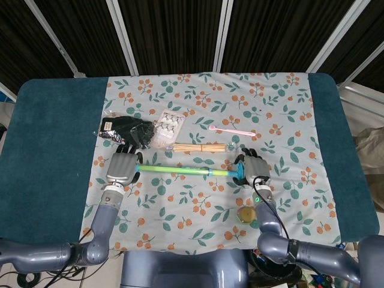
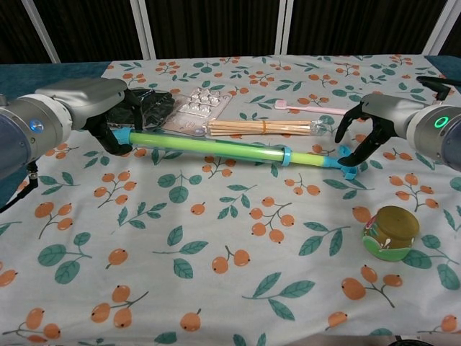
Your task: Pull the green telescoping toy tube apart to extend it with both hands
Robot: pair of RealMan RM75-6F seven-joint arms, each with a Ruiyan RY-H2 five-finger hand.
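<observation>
The green telescoping tube lies across the floral cloth, with a blue cap at its left end and a blue T-handle at its right end. My left hand grips the left end, its dark fingers wrapped round the cap. My right hand arches over the T-handle, with thumb and fingers curled down around it and touching it. In the head view the right hand hides only part of the handle.
Just behind the tube lie a bundle of wooden sticks, a clear blister pack, a black pouch and a pink spoon. A small lidded jar stands near the front right.
</observation>
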